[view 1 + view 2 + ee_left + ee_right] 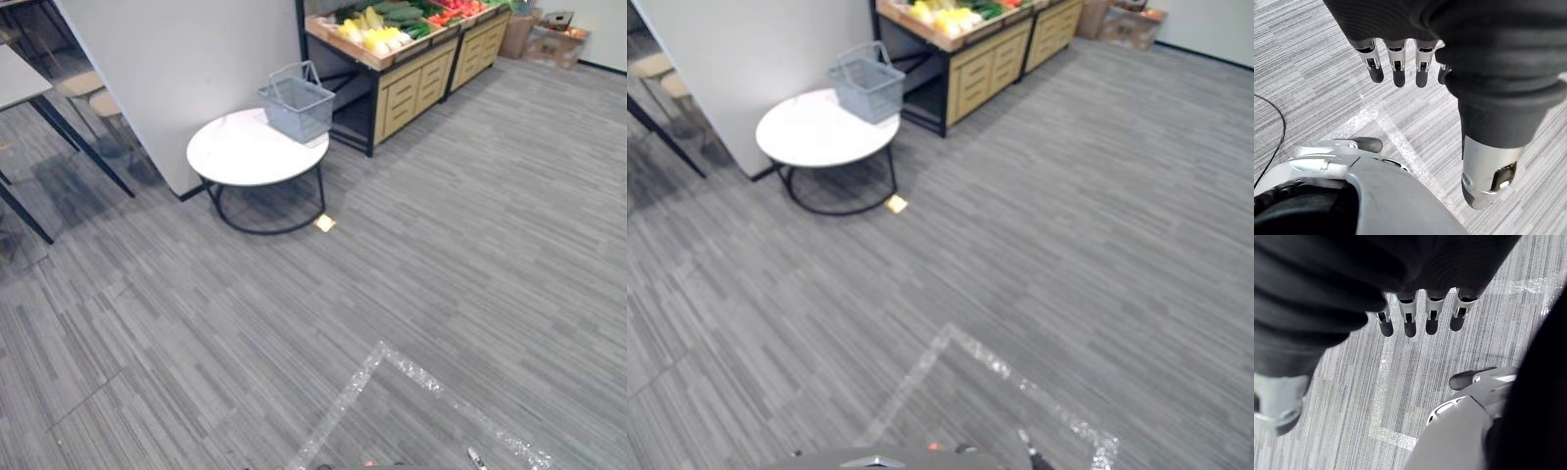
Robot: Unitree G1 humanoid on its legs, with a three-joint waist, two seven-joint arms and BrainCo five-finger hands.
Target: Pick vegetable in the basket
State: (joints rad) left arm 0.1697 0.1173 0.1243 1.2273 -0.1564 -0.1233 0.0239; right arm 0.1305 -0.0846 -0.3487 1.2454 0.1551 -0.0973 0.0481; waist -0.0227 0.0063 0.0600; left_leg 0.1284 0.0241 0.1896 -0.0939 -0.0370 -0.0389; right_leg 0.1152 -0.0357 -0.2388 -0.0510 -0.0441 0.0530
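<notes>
We see grey basket (297, 103) upright on round white counter (240, 155), at its far edge. Vegetables (377, 37) lie on wooden stand (411, 90) just beyond basket, none in it that we can tell. Left robot hand (1396, 66) and right robot hand (1409, 322) hang over grey carpet floor (441, 245), fingers straight, relaxed, holding nothing.

1. A grey wire basket (297, 106) is sitting upright at the far right edge of a round white table (240, 157), with its handle standing raised.
2. The table is standing against a white partition wall (186, 69).
3. A wooden produce stand (411, 83) is standing just beyond the basket, displaying yellow, white and green vegetables (377, 37).
4. A small yellow note (324, 223) is lying on the grey carpet (441, 245) beside the table's leg.
5. Silver tape lines (343, 401) are forming a corner near the bottom edge.
</notes>
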